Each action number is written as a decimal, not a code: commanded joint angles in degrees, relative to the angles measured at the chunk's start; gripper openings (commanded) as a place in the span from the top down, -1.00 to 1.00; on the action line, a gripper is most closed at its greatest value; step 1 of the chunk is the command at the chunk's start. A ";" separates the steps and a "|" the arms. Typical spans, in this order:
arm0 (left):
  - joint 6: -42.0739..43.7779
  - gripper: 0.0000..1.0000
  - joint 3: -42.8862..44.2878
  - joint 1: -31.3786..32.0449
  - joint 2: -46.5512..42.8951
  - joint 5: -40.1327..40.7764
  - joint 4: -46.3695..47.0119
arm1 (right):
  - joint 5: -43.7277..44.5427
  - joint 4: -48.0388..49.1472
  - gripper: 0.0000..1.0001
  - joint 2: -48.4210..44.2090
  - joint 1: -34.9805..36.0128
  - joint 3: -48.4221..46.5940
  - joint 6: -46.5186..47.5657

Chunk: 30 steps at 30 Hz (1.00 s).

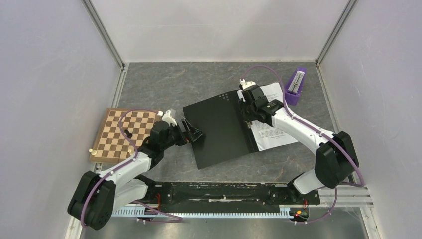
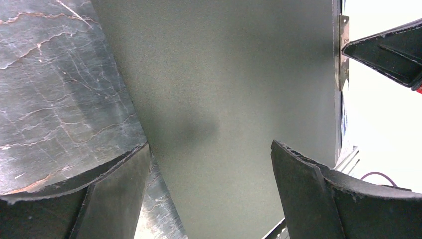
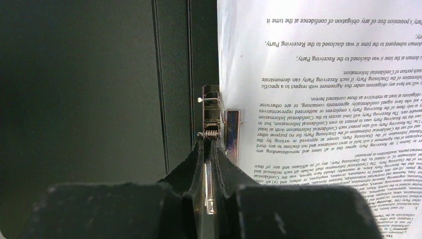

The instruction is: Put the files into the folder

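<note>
The folder [image 1: 219, 129] lies open, black inside up, in the middle of the table. The files [image 1: 273, 132], white printed sheets, lie on its right half. My right gripper [image 1: 247, 112] is over the spine. In the right wrist view it [image 3: 209, 144] is shut on the upright lever of the metal spine clip [image 3: 214, 114], with the files [image 3: 323, 74] to the right and the black cover [image 3: 99, 99] to the left. My left gripper [image 1: 191, 133] is open at the cover's left edge. In the left wrist view its jaws [image 2: 209, 149] stand wide apart on either side of the cover's edge [image 2: 224, 99].
A checkered chessboard [image 1: 127, 134] with a few pieces lies left of the folder, just behind my left arm. A purple upright object [image 1: 296, 85] stands at the back right beside the files. Grey walls close in the table on three sides.
</note>
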<state>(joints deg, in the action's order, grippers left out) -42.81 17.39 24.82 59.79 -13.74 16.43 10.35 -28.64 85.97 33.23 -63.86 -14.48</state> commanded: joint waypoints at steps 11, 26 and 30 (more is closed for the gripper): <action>-2.62 -0.90 0.37 -0.10 1.89 -2.00 5.19 | -0.68 1.29 1.00 -4.12 -0.84 -3.65 0.40; -9.01 -0.90 -0.25 -0.09 2.31 -7.69 13.94 | -0.55 1.35 1.00 -4.17 -1.48 -3.01 0.14; -11.38 -0.90 0.38 -0.08 -1.03 -7.51 13.09 | -0.33 1.78 1.00 -4.05 -1.57 -1.72 -0.09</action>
<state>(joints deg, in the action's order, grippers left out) -49.15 17.17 24.71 62.26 -18.20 24.36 10.87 -30.22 84.66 31.31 -64.18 -14.28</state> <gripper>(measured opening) 0.946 0.068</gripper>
